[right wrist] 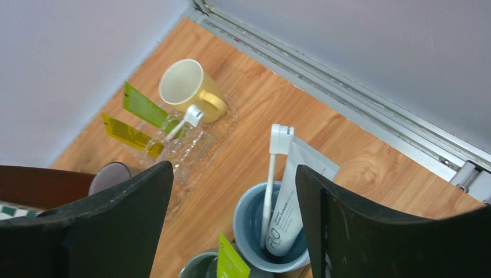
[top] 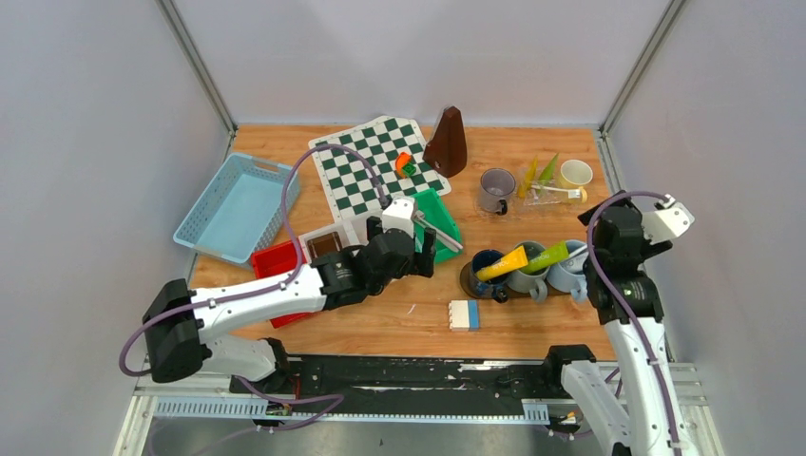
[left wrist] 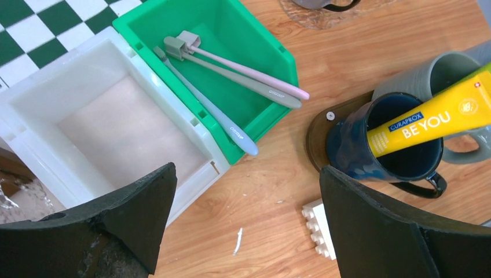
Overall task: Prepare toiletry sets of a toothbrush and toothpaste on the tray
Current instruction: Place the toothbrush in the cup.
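Observation:
My left gripper (left wrist: pixel 249 231) is open and empty, hovering over bare wood between a white bin (left wrist: pixel 116 63) and a dark blue mug (left wrist: pixel 353 153). That mug holds a yellow tube (left wrist: pixel 431 121). A green bin (left wrist: pixel 243 35) holds three slim toothbrushes (left wrist: pixel 231 66). My right gripper (right wrist: pixel 234 226) is open and empty above a light blue mug (right wrist: pixel 246 229) holding a white toothbrush (right wrist: pixel 269 179) and a whitish tube (right wrist: pixel 289 202). A grey-green mug (top: pixel 526 277) holds a green tube (top: pixel 549 255). A pale yellow mug (right wrist: pixel 182 84) stands on a clear tray (right wrist: pixel 223 124); a grey mug (top: pixel 496 188) stands beside it.
A clear glass (right wrist: pixel 168 130) on the tray holds a green tube, a yellow tube and a toothbrush. A light blue basket (top: pixel 238 206), chessboard (top: pixel 375 161), brown cone-shaped object (top: pixel 447 142), red bin (top: pixel 280 261) and white-blue block (top: pixel 465 314) lie around. Walls close in on both sides.

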`<action>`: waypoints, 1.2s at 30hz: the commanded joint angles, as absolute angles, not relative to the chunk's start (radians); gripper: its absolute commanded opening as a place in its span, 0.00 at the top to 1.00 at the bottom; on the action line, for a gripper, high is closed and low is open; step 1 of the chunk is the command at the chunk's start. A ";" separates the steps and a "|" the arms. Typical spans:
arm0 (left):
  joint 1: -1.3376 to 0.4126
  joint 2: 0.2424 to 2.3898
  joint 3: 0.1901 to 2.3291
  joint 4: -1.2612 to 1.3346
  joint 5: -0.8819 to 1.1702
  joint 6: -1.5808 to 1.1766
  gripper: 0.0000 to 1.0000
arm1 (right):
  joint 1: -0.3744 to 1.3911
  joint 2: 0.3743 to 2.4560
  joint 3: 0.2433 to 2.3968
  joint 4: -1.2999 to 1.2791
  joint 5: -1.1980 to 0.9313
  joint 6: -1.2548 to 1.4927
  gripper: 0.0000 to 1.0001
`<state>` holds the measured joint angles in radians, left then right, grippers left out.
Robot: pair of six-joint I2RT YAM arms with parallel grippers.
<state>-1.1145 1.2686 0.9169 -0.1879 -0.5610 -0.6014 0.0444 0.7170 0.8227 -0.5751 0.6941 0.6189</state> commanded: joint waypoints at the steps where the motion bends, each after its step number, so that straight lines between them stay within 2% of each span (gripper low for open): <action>1: -1.095 1.334 1.036 -0.288 -0.566 -0.723 0.00 | 0.041 0.649 0.899 -0.570 0.635 0.556 0.19; 4: -1.082 1.395 1.108 -0.371 -0.562 -0.766 0.00 | 0.043 0.609 0.902 -0.570 0.594 0.542 0.16; 7: -1.063 1.486 1.210 -0.478 -0.548 -0.813 0.05 | 0.053 0.572 0.893 -0.568 0.576 0.538 0.15; 14: -1.020 1.694 1.401 -0.621 -0.492 -0.849 0.30 | 0.081 0.492 0.838 -0.543 0.593 0.496 0.15; 18: -0.997 1.800 1.523 -0.687 -0.473 -0.856 0.41 | 0.102 0.453 0.803 -0.520 0.619 0.473 0.15; 25: -0.945 1.925 1.605 -0.712 -0.418 -0.894 0.47 | 0.136 0.402 0.747 -0.473 0.646 0.434 0.14; 36: -0.873 1.996 1.603 -0.639 -0.333 -0.962 0.50 | 0.176 0.330 0.675 -0.413 0.680 0.388 0.14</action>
<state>-0.8864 1.9831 1.5742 -0.6598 -0.3603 -0.9127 0.1627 0.3519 0.6918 -0.4793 0.6552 0.4248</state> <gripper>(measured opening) 0.508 0.862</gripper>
